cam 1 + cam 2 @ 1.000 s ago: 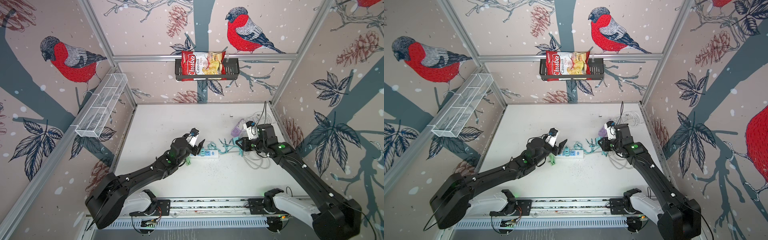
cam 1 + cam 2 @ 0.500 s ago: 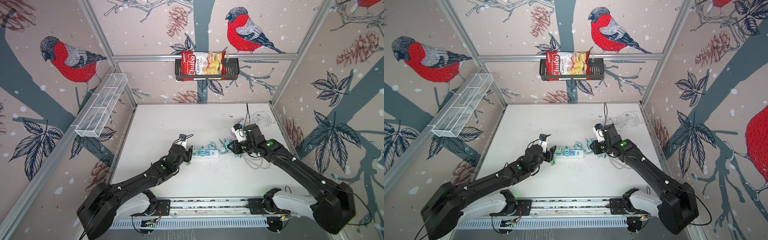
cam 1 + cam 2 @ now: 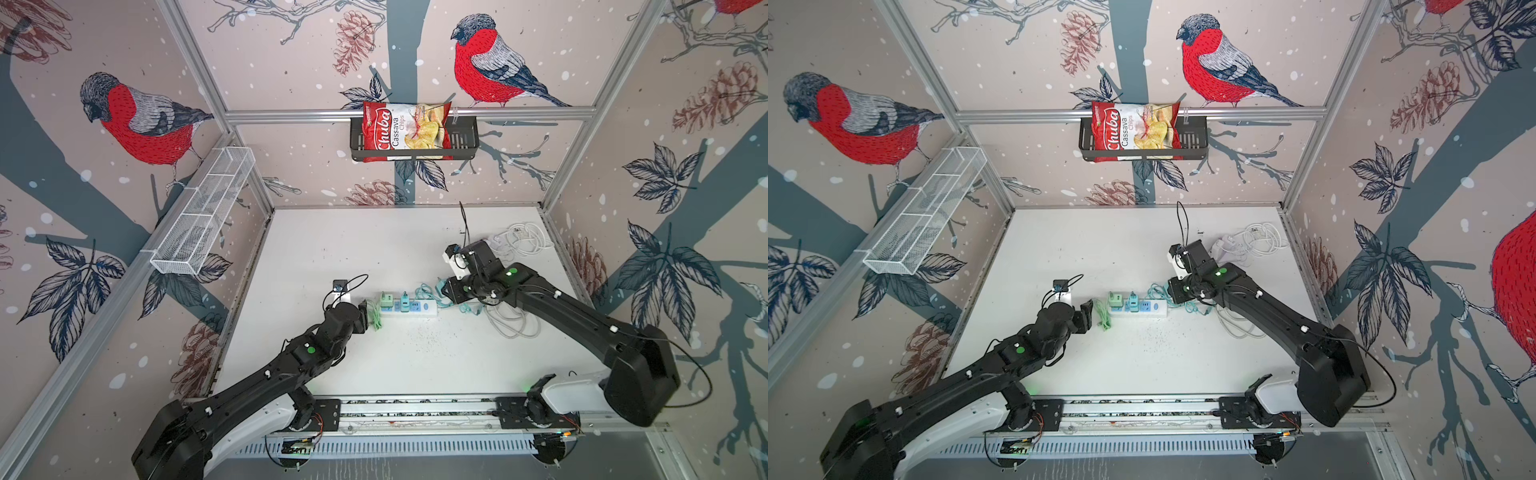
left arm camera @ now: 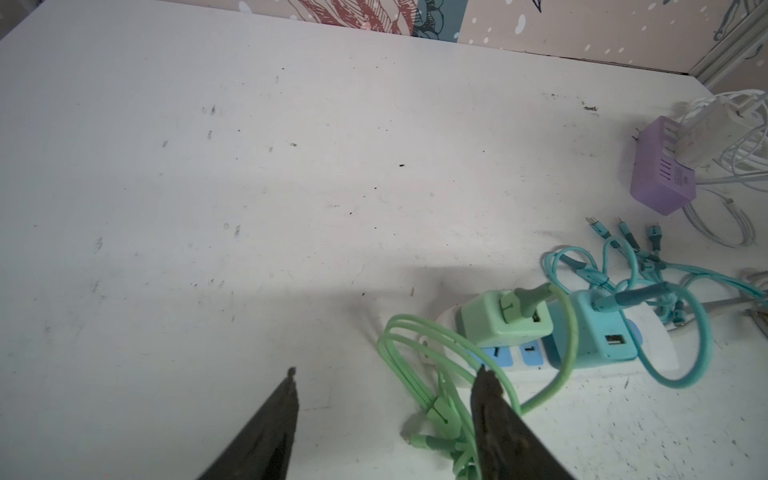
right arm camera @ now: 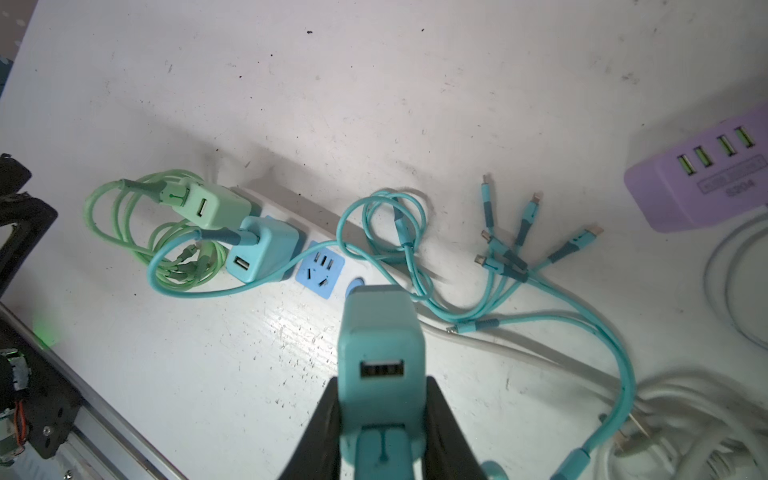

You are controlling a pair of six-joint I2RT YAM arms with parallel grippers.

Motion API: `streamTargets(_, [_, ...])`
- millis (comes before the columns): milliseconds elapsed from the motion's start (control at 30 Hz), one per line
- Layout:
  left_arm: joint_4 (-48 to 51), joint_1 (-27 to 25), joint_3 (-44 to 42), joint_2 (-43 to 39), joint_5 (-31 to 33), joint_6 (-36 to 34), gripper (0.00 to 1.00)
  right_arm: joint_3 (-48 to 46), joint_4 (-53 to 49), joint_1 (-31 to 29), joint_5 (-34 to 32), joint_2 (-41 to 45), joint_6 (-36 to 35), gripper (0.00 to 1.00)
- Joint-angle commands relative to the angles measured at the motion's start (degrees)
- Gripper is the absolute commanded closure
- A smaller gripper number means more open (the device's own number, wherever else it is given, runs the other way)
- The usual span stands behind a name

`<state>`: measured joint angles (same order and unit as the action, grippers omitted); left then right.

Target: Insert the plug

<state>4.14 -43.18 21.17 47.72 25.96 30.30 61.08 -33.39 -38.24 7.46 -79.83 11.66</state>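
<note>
In the right wrist view my right gripper is shut on a teal plug, a small charger block with a USB port facing the camera. It hovers just short of the free blue socket on the white power strip. A green adapter and a light-blue adapter sit in the strip's other sockets. In both top views the strip lies mid-table, with my right gripper at its right end. My left gripper stands open at the strip's left end, beside the coiled green cable.
A purple USB hub and coils of white cable lie at the back right. A teal multi-head cable sprawls right of the strip. A wire basket hangs on the left wall. A chips bag sits in a back-wall rack.
My right gripper has carried the teal plug left toward the strip's free socket. My left gripper has dropped and pulled back to the strip's left end, its jaws a little narrower.
</note>
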Motion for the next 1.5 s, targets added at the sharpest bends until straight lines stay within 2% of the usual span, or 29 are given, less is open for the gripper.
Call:
streamTargets(0, [4.7, 0.0, -0.6, -1.5, 2.3, 3.9, 0.34, 2.3, -1.0, -1.1, -2.3, -1.7, -2.2, 0.89])
streamTargets(400, [7.9, 0.1, -1.3, -2.3, 0.6, 6.2, 0.35, 12.7, -3.9, -5.0, -6.6, -11.3, -6.7, 0.91])
streamTargets(633, [3.4, 0.0, -2.1, 1.5, -3.0, 7.4, 0.39, 15.0, -5.0, -6.9, -7.7, -14.0, -11.7, 0.93])
streamTargets(800, [-3.1, 0.0, -2.9, 7.2, -9.1, 8.4, 0.44, 14.3, -5.2, -8.7, -8.2, -14.7, -15.6, 0.93])
streamTargets(1033, [-8.8, 0.0, -1.3, 15.6, -12.3, 7.9, 0.48, 12.9, -4.0, -11.7, -8.1, -15.3, -17.2, 0.92])
streamTargets(1267, [-10.7, 0.0, 3.1, 24.4, -12.3, 7.3, 0.48, 11.1, -2.4, -11.0, -9.4, -12.5, -15.7, 0.92])
streamTargets(1467, [-9.6, 0.3, 9.5, 35.9, -8.4, 5.2, 0.50, 9.4, -1.0, -10.3, -8.4, -11.2, -15.6, 0.92])
